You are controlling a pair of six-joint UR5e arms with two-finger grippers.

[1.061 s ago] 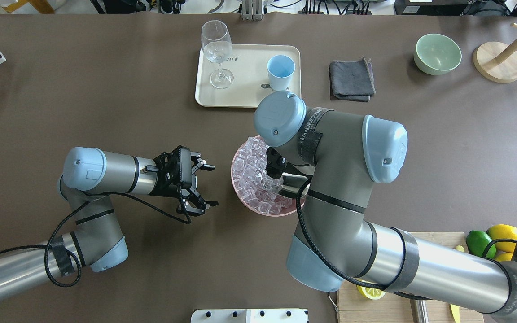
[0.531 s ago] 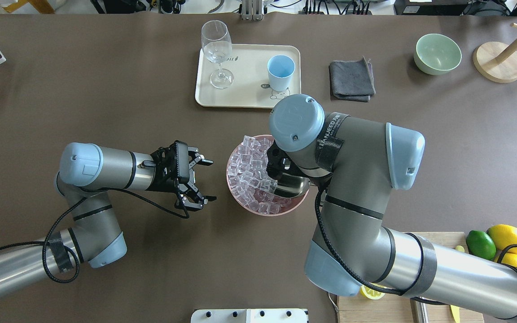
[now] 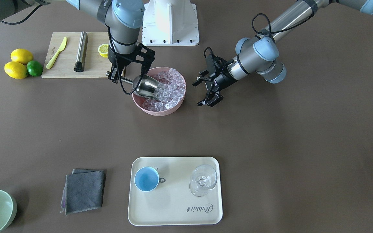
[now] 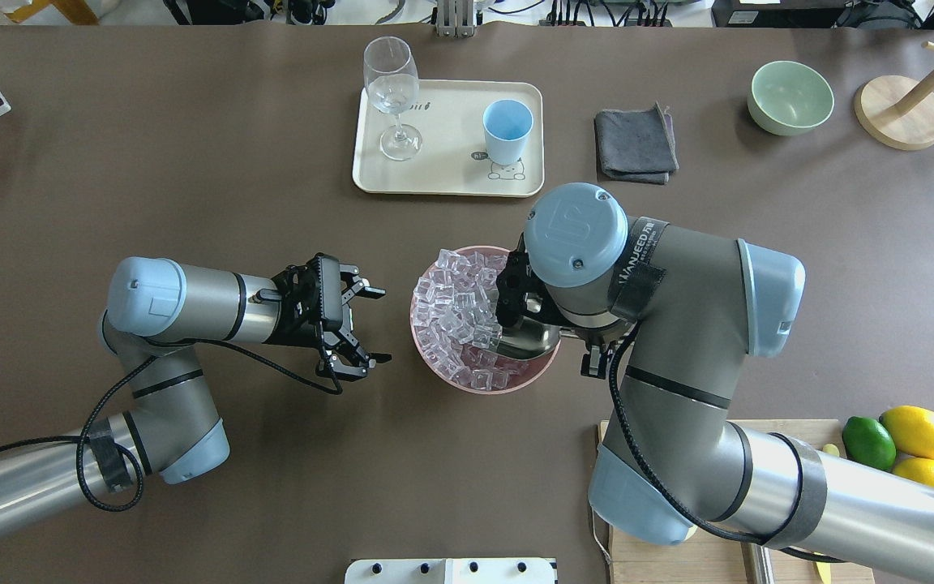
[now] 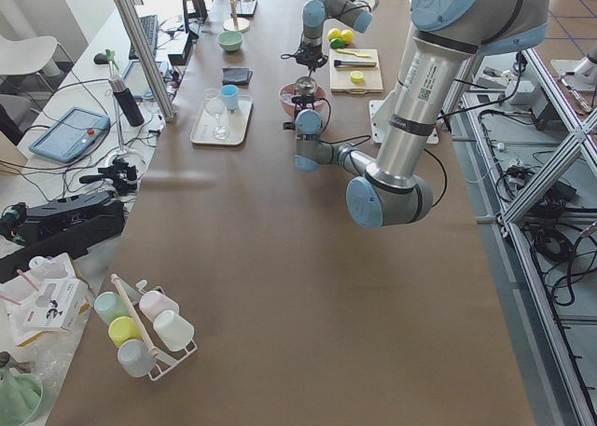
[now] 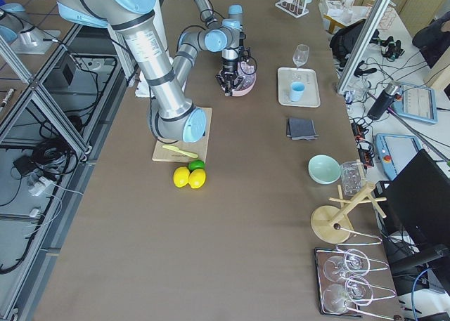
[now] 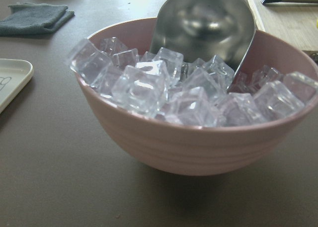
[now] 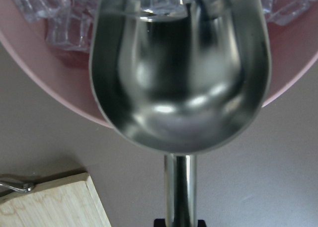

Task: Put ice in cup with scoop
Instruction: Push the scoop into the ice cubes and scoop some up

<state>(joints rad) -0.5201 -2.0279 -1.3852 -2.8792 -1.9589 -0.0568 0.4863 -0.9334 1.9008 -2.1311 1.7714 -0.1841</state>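
Observation:
The ice fills a pink bowl at mid-table. My right gripper is shut on the rod handle of the steel scoop. The scoop's trough lies tilted at the bowl's rim with its mouth against the ice. The trough has some ice in its mouth in the right wrist view. My left gripper is open and empty, level with the bowl and a short way to its left. The left wrist view shows the ice and the scoop behind it. The light-blue cup stands empty on the cream tray.
A stemmed glass shares the tray. A grey cloth and a green bowl lie to the tray's right. A cutting board with a steel cylinder is close to the right arm, with lemons beside it.
My right arm has swung rightward in the overhead view, while the scoop has stayed at the bowl's right rim. My left gripper has barely moved and stays open.

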